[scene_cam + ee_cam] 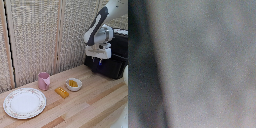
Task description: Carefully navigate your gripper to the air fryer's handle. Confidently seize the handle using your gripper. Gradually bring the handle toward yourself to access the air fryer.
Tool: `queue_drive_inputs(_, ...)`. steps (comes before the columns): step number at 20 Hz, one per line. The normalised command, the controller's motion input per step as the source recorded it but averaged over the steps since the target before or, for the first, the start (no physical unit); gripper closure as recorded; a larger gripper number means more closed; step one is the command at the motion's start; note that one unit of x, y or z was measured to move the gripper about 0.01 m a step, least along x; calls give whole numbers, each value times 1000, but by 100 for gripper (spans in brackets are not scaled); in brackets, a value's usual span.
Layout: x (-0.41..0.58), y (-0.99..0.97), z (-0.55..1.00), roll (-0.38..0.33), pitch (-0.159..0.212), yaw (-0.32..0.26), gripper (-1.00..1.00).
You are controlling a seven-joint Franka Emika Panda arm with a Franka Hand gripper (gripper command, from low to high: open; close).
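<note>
The black air fryer [116,64] stands at the back of the wooden table on the exterior view's right. The white arm reaches down in front of it. My gripper [98,61] hangs against the fryer's front face, its pale fingers standing out against the black body. The handle cannot be told apart from the fryer here. The fingers are most likely closed on something. The wrist view is a grey blur with a dark band along one side, and nothing in it can be named.
A pink cup [44,80], a small bowl holding something yellow [74,84], an orange block [62,92] and a white plate [24,102] sit on the wooden table [85,107]. A woven screen [35,35] stands behind.
</note>
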Motion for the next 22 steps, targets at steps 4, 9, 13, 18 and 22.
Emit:
queue_drive_inputs(4, -203, 871, 142, 0, -168, -8, 100)
queue_drive_inputs(9, -183, 865, 45, -22, -106, -16, 100)
queue_drive_inputs(13, -96, 835, 59, -10, -64, -83, 100)
queue_drive_inputs(18, 0, 823, 56, 0, -102, -129, 100)
queue_drive_inputs(22, 0, 849, 0, 0, -171, -114, 100)
